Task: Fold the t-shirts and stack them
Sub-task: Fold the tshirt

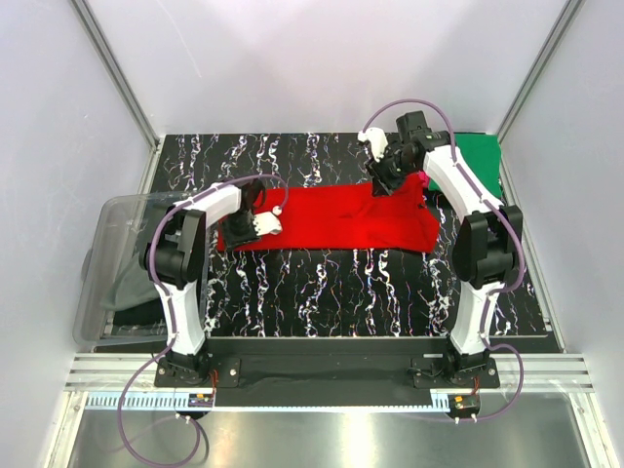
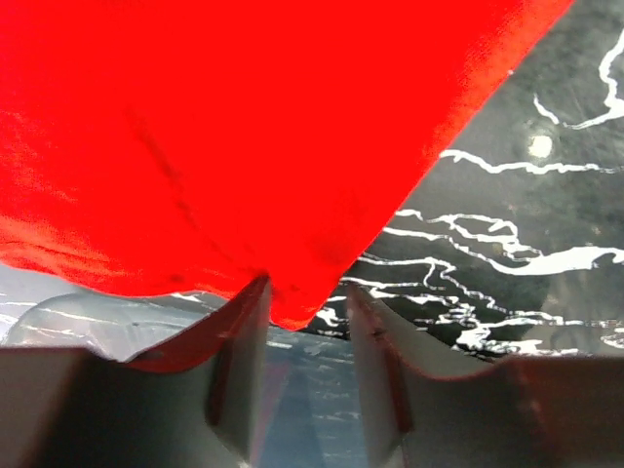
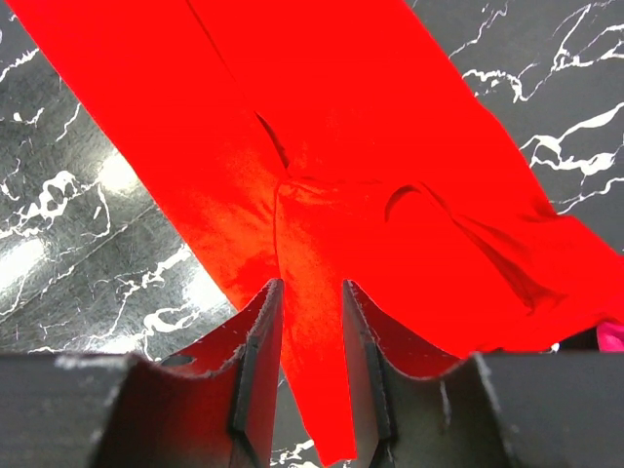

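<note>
A bright red t-shirt [image 1: 341, 219] lies spread flat across the middle of the black marbled table. My left gripper [image 1: 263, 223] is at its left end. In the left wrist view the jaws [image 2: 307, 288] stand apart, with a corner of the red t-shirt [image 2: 244, 146] at the fingertips. My right gripper [image 1: 379, 182] is over the shirt's far edge. Its jaws [image 3: 312, 285] stand apart, and a strip of the red t-shirt [image 3: 390, 146] runs between them. A green t-shirt [image 1: 476, 161] lies folded at the back right. A sliver of the pink t-shirt [image 1: 427, 181] shows beside it, and also in the right wrist view [image 3: 612, 336].
A clear plastic bin [image 1: 122, 263] stands on the table's left side, with dark cloth inside. White walls and metal frame rails enclose the table [image 1: 322, 288]. Both arm bases are bolted at the near edge.
</note>
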